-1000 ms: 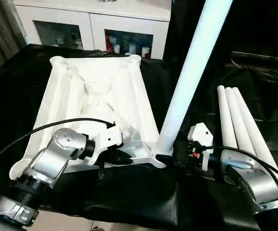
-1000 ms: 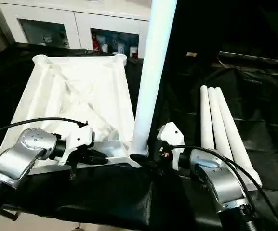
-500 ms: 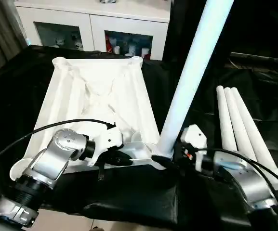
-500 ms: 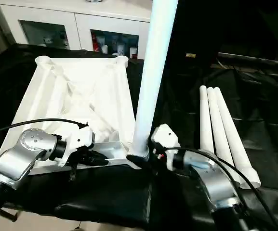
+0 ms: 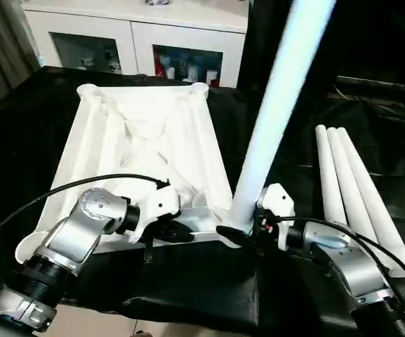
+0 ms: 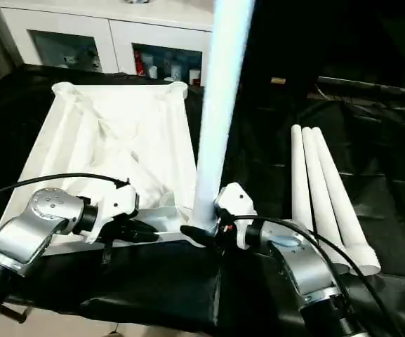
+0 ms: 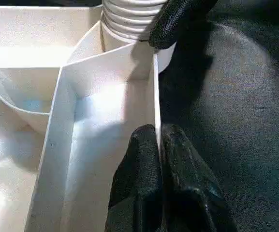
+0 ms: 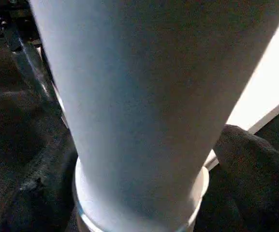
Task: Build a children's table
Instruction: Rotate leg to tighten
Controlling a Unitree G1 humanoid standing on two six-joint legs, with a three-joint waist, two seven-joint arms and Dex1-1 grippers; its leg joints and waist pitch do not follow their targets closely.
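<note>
Top (image 5: 142, 151) lay underside up on black cloth (image 5: 188, 281). 1 leg (image 5: 272, 119) stood in near right corner socket, 3 legs (image 5: 353, 189) loose alongside. Left gripper (image 7: 159, 159) pinched near rim; right gripper (image 6: 201, 236) wide around leg base, grip uncertain

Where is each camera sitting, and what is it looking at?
Left eye view: on the head, looking down at the upside-down table top, both silver forearms.
Right eye view: same scene, slightly shifted.
Left wrist view: left hand pinching the top's rim.
Right wrist view: standing leg up close.
Shared: the leg's ribbed base in its corner socket.
</note>
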